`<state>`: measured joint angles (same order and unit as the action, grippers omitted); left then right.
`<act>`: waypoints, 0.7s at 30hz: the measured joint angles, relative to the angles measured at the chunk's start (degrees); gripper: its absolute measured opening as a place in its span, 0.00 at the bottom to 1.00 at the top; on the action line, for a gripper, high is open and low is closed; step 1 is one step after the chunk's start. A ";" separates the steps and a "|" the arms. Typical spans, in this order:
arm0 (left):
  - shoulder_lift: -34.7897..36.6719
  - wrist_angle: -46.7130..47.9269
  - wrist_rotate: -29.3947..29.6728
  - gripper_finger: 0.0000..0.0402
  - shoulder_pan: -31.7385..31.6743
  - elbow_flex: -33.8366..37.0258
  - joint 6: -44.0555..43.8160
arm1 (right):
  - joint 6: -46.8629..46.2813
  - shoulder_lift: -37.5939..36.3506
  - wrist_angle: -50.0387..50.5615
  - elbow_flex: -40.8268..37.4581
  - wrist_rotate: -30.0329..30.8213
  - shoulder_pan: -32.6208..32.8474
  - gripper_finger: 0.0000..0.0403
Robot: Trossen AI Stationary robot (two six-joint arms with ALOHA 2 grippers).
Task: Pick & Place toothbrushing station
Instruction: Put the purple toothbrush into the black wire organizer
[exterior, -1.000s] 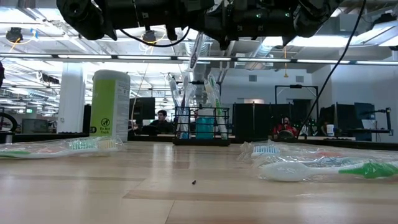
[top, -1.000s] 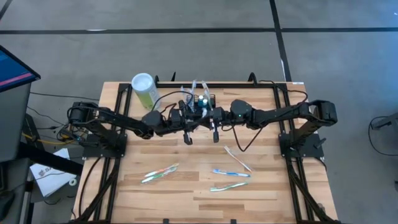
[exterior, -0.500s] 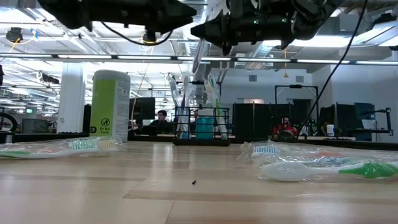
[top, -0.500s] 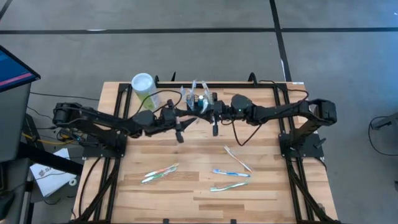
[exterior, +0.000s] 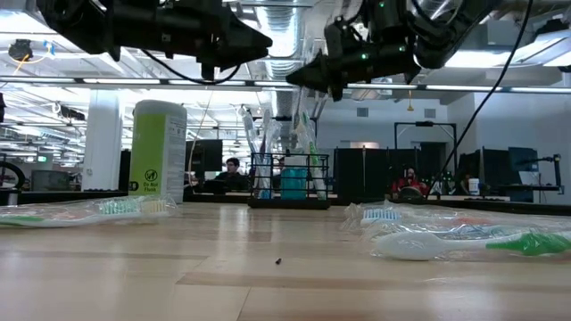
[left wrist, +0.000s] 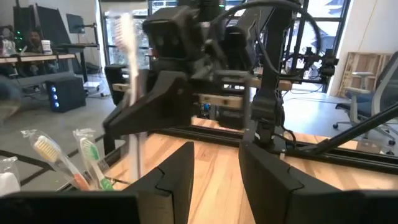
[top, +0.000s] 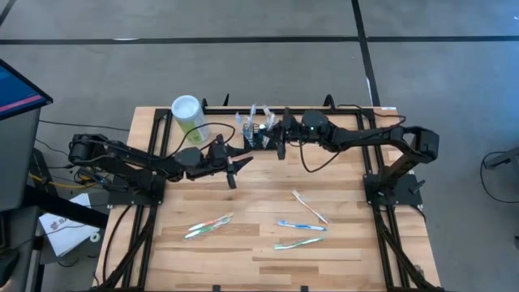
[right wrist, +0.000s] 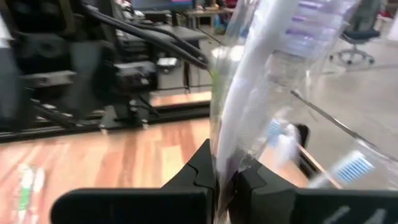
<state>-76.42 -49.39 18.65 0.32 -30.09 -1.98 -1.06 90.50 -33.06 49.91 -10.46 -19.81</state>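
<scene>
The toothbrushing station, a small black wire basket [top: 256, 135] [exterior: 288, 183], stands near the table's far edge with several toothbrushes upright in it. My right gripper [top: 279, 142] [exterior: 293, 81] hovers beside and above it, shut on a clear-wrapped white toothbrush [right wrist: 273, 68] [left wrist: 132, 93]. My left gripper [top: 233, 165] [left wrist: 214, 180] is open and holds nothing, left of the basket, pointing level at the right gripper. My right gripper pinches the wrapped toothbrush's handle [right wrist: 225, 163] between its two shut fingers. The fingers lie level, across the handle. The brush stands nearly upright and clear of the table, its bristled head [right wrist: 311, 28] above the fingers. Its lower end is hidden by the fingers.
A pale-green cylinder with a white lid [top: 188, 116] [exterior: 159, 152] stands left of the basket. Several wrapped toothbrushes lie on the near half of the table: two at the left [top: 209, 225], others at the right [top: 310, 207] [top: 298, 243]. Black frame rails edge the table.
My left gripper has opened and drawn back toward the table's left edge, away from the toothbrush. My right gripper has swung toward the far edge, carrying the toothbrush toward the basket. The basket and the loose brushes have stayed put.
</scene>
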 joint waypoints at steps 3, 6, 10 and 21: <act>0.00 0.02 0.00 0.30 0.00 0.00 0.00 | -0.04 0.00 1.01 0.00 0.00 -1.63 0.01; 0.00 0.03 0.00 0.29 0.00 0.00 -0.02 | -0.05 -0.02 2.72 0.00 -0.17 -3.15 0.01; 0.00 0.07 0.00 0.29 0.00 0.00 0.00 | -0.04 -0.02 5.49 0.00 -0.17 -4.91 0.01; 0.00 0.14 0.00 0.29 0.00 0.00 -0.02 | -0.47 -2.49 10.62 0.00 -0.48 -8.62 0.01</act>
<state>-76.42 -49.25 18.65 0.32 -30.09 -2.00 -1.53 88.01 -22.44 49.91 -10.94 -28.43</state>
